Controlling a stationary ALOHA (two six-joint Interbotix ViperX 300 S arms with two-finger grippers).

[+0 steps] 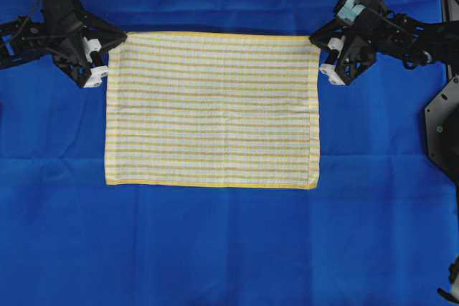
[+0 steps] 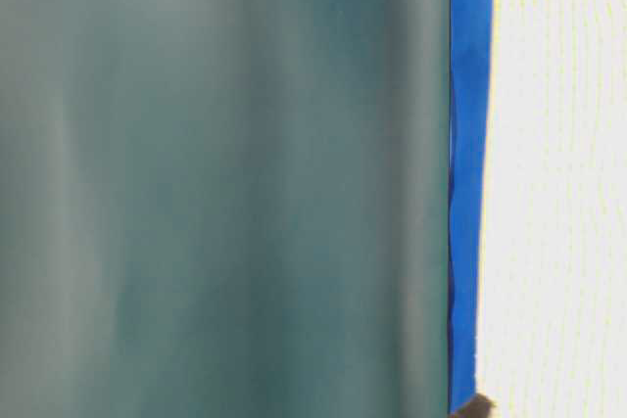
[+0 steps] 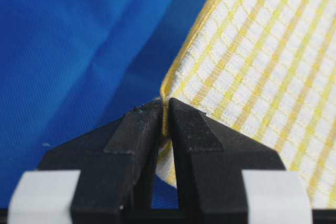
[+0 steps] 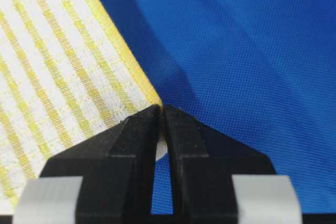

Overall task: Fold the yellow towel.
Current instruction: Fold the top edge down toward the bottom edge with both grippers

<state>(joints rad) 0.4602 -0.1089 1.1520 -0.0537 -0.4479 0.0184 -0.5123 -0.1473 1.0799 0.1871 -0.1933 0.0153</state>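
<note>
The yellow towel (image 1: pixel 212 109) lies spread flat on the blue cloth in the overhead view, long side running left to right. My left gripper (image 1: pixel 118 39) is shut on the towel's far left corner; in the left wrist view the hem (image 3: pixel 178 72) is pinched between the black jaws of the gripper (image 3: pixel 165 109). My right gripper (image 1: pixel 315 38) is shut on the far right corner; in the right wrist view the corner (image 4: pixel 149 90) sits between the jaws of the gripper (image 4: pixel 160 114). The towel also shows at the right of the table-level view (image 2: pixel 558 183).
A large plain blue cloth (image 1: pixel 215 241) covers the whole table under the towel. Part of a black stand (image 1: pixel 441 130) is at the right edge. The table-level view is mostly a blurred green-grey surface (image 2: pixel 216 183).
</note>
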